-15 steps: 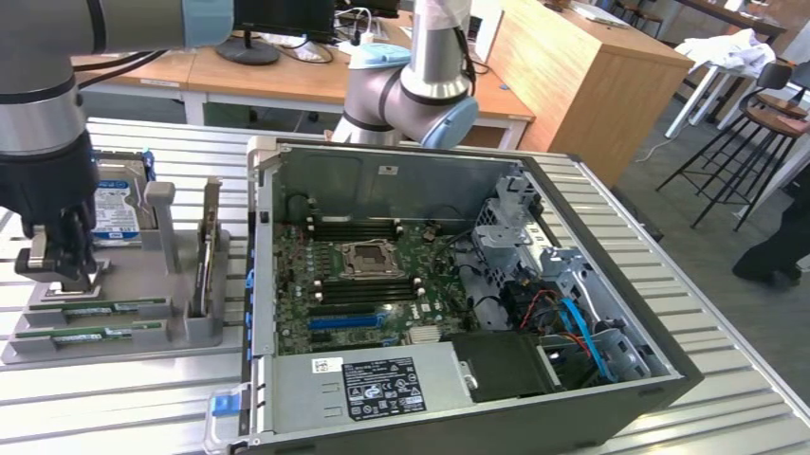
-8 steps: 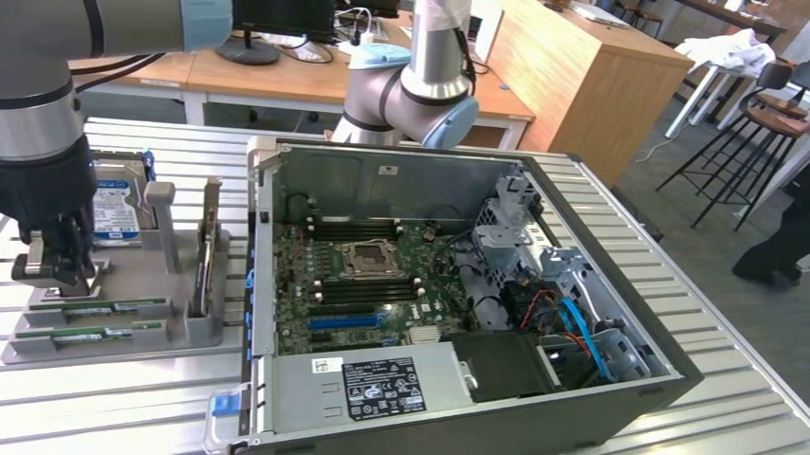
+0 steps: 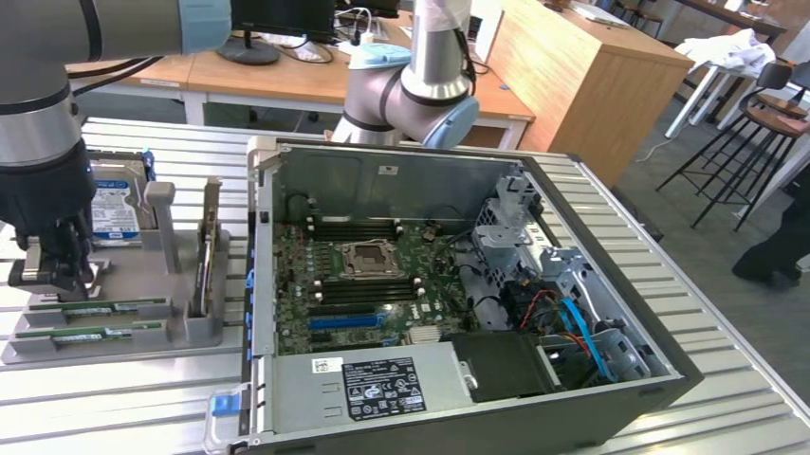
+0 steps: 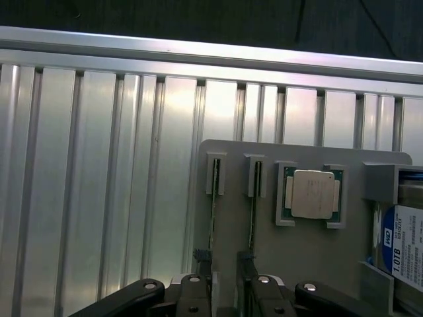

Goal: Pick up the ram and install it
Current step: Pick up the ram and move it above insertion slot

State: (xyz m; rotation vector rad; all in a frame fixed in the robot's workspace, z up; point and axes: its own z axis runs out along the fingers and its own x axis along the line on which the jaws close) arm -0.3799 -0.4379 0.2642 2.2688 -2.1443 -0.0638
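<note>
Green ram on edge in grey holder on surface, twin stick just beside. End effector hovers over the sticks' end, jaws partly open, gripping nothing. Hard drive further back in holder, open PC case to the right.

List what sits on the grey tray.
A ram stick, its twin, a processor, a hard drive and an upright card. The tray surface under the end effector is visible.

Ram and twin stick: green. Holder: grey. Bench: silver, ribbed lines. Pincer: black. Motherboard: green, one blue slot. Case: dark grey.
</note>
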